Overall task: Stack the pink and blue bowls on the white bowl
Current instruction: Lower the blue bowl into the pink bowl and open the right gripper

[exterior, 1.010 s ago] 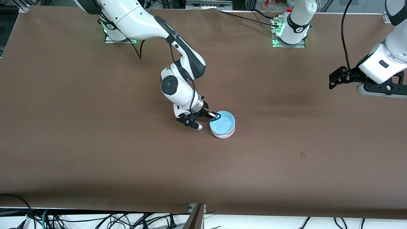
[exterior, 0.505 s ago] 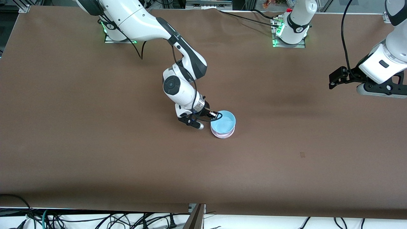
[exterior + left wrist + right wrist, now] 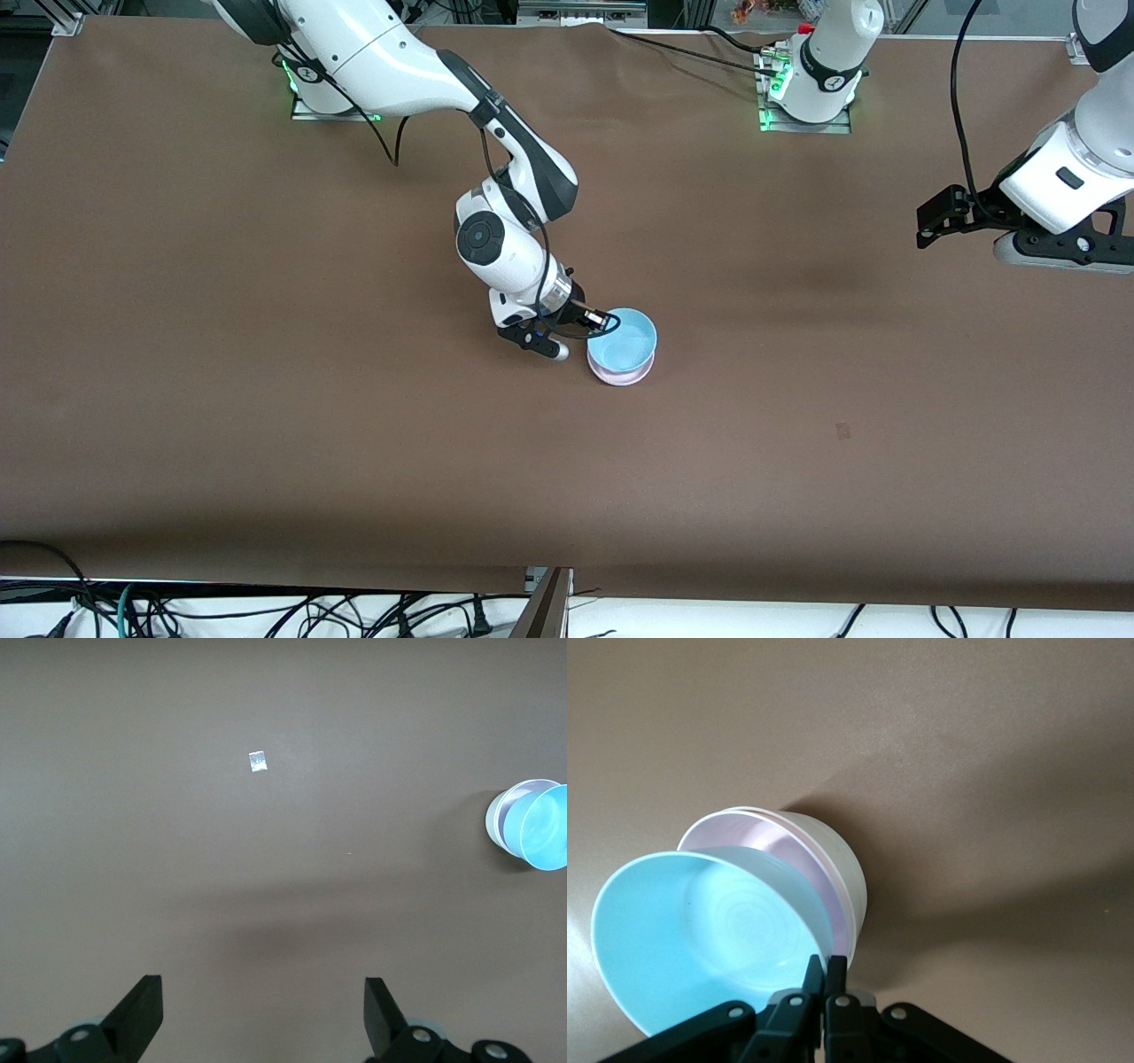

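Observation:
The light blue bowl (image 3: 622, 344) sits tilted in the pink bowl (image 3: 620, 377) near the middle of the table. In the right wrist view the blue bowl (image 3: 700, 939) leans in the pink bowl (image 3: 757, 837), which is nested in the white bowl (image 3: 837, 868). My right gripper (image 3: 602, 321) is shut on the blue bowl's rim, its fingers (image 3: 825, 970) pinching the edge. My left gripper (image 3: 926, 229) is open and empty, waiting in the air over the left arm's end of the table (image 3: 263, 1010). The stack also shows in the left wrist view (image 3: 532, 826).
A small tape mark (image 3: 842, 431) lies on the brown table cover nearer the front camera, toward the left arm's end; it shows in the left wrist view (image 3: 257, 762). The arm bases (image 3: 811, 97) stand along the table's back edge. Cables hang below the front edge.
My right arm has shifted slightly toward the left arm's end, carrying the blue bowl a little with it. The left arm has not moved.

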Available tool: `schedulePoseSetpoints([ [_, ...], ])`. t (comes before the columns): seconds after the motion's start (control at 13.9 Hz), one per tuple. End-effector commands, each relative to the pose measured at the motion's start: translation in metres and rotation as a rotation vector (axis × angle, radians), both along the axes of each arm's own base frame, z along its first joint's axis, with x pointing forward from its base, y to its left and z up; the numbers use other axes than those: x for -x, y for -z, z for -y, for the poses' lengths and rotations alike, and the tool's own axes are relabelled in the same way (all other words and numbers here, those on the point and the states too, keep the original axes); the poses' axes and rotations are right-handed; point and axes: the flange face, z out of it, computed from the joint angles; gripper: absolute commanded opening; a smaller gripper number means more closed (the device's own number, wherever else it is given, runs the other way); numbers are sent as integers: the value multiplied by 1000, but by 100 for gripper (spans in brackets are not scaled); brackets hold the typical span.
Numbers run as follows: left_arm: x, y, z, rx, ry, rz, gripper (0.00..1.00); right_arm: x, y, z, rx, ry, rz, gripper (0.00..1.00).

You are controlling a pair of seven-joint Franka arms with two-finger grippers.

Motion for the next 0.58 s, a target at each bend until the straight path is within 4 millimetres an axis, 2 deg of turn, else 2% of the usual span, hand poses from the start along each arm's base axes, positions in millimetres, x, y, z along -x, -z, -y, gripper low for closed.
schedulePoseSetpoints([
  [0.0, 5, -5, 1, 19, -11, -2, 100, -4, -1, -6, 3, -10, 24, 0],
  [0.51, 5, -5, 1, 19, -11, -4, 100, -5, 0, -4, 16, -22, 33, 0],
])
